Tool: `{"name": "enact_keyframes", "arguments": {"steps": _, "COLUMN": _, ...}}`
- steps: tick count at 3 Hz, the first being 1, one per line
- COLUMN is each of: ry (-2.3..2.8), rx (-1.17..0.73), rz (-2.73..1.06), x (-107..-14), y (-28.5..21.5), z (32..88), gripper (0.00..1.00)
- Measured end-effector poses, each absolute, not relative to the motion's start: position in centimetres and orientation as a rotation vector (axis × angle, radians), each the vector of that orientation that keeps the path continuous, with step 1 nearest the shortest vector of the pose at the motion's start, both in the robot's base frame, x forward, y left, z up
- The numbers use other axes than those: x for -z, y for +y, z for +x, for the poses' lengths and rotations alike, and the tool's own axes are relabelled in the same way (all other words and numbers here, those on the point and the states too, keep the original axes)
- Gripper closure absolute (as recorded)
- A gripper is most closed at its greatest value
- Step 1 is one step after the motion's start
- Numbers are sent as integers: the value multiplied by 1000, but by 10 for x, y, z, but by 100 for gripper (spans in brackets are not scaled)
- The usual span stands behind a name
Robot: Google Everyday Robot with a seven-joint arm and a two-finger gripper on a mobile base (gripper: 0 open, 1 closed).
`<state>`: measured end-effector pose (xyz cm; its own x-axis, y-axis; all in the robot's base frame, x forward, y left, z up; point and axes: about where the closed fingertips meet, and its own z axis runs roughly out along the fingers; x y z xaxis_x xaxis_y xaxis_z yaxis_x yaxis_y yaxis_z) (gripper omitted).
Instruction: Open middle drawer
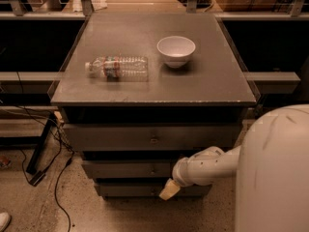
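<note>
The cabinet has three gray drawer fronts stacked under its top. The middle drawer (120, 169) is shut, with its small round knob (152, 169) at its centre. The top drawer (111, 137) is the widest and the bottom drawer (125, 189) the narrowest. My gripper (169, 189) hangs at the end of the white arm (207, 167), its cream tip just below and to the right of the middle drawer's knob, in front of the bottom drawer's front. It holds nothing that I can see.
On the cabinet top (212, 81) lie a clear plastic bottle (117, 67) on its side and a white bowl (176, 50). My white body (275, 173) fills the lower right. Cables (43, 163) trail on the floor at the left.
</note>
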<state>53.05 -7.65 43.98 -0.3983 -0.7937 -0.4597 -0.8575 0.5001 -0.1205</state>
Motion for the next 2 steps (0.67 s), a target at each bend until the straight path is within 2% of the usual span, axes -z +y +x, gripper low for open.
{"name": "enact_keyframes", "arguments": {"steps": 2, "ry": 2270, "rx": -154, "rz": -1427, "x": -414, "y": -78, "z": 546, "gripper": 0}}
